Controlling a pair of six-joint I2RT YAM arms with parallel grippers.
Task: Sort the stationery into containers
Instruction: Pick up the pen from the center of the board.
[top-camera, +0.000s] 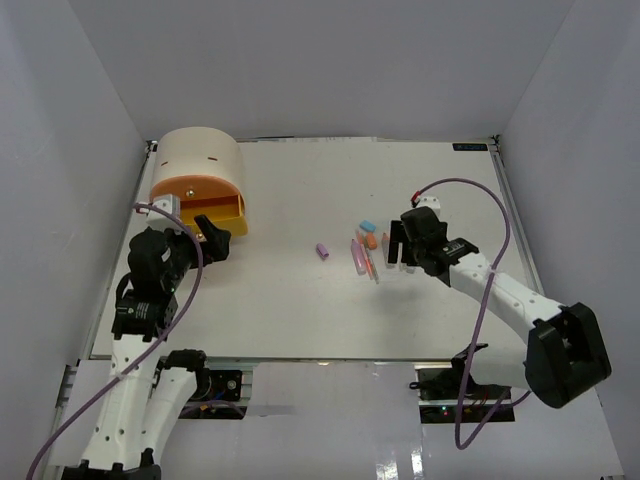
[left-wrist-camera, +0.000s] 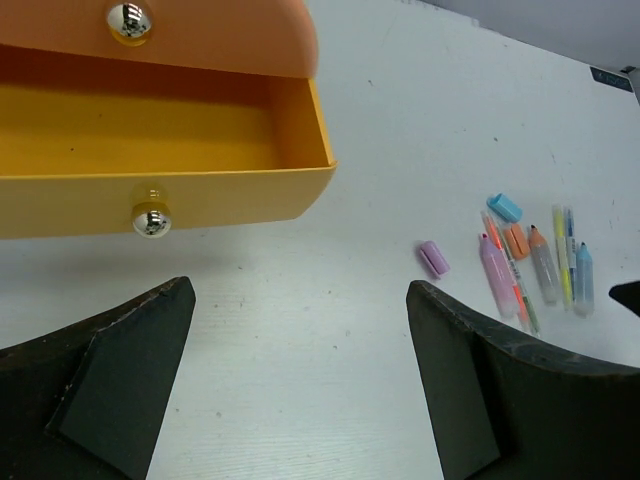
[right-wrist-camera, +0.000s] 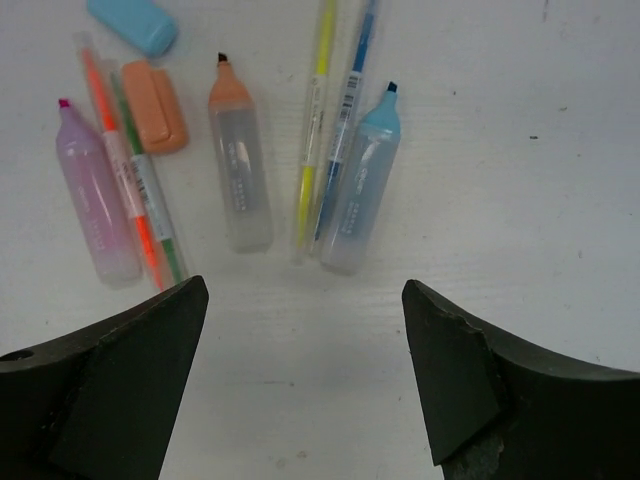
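The stationery lies in a loose cluster (top-camera: 365, 250) right of the table's middle. In the right wrist view I see a blue marker cap, an orange marker cap, a pink highlighter (right-wrist-camera: 95, 205), an orange-tipped highlighter (right-wrist-camera: 238, 165), thin yellow (right-wrist-camera: 315, 120) and blue pens, and a blue highlighter (right-wrist-camera: 360, 190). A purple marker cap lies apart to their left. The beige cabinet (top-camera: 195, 160) stands at the back left with its yellow drawer (left-wrist-camera: 200, 195) pulled out, showing nothing inside. My left gripper (left-wrist-camera: 300, 290) is open just in front of that drawer. My right gripper (right-wrist-camera: 305, 288) is open right beside the pens.
The peach drawer front (left-wrist-camera: 200, 35) with its round knob (left-wrist-camera: 128, 20) sits shut above the yellow one. The white table (top-camera: 300, 310) ends at raised side walls on the left, right and back.
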